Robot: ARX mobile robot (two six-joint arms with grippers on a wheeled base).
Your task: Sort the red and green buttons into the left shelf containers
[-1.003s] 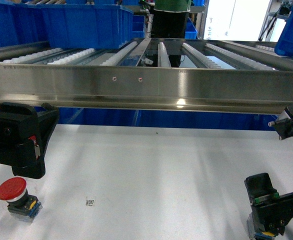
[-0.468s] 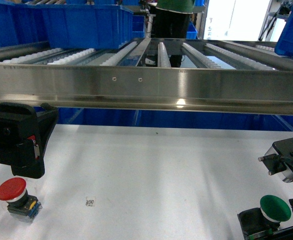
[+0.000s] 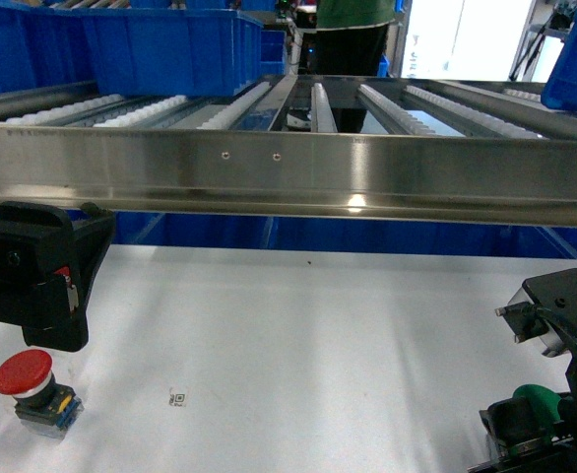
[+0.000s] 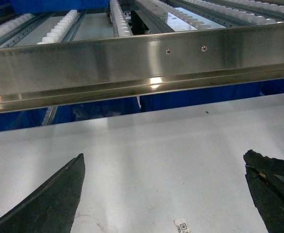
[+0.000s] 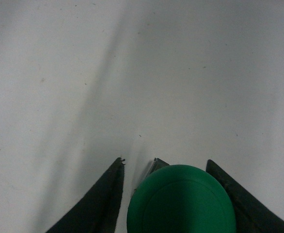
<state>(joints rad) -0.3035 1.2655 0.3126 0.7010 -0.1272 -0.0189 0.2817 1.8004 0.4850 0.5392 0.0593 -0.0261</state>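
Observation:
A red button (image 3: 23, 372) on a grey and blue base stands on the white table (image 3: 298, 335) at the near left. My left gripper (image 3: 57, 325) hangs just above and behind it. In the left wrist view this gripper (image 4: 164, 155) is open wide over bare table, and the red button is out of sight there. At the near right stands a green button (image 3: 543, 399), partly hidden by my right gripper (image 3: 523, 434). From the right wrist, the green button (image 5: 181, 201) sits between the fingers of the open right gripper (image 5: 165, 162), with a gap on its left side.
A steel shelf rail (image 3: 288, 168) crosses in front of roller lanes, just above the table's far side. Blue bins (image 3: 121, 44) sit on the shelf at the upper left, and another blue bin (image 3: 576, 69) at the far right. A small code sticker (image 3: 177, 398) lies on the table.
My right arm has come down and slightly left over the green button, whose cap is now partly covered by the gripper. The left arm and red button have not moved.

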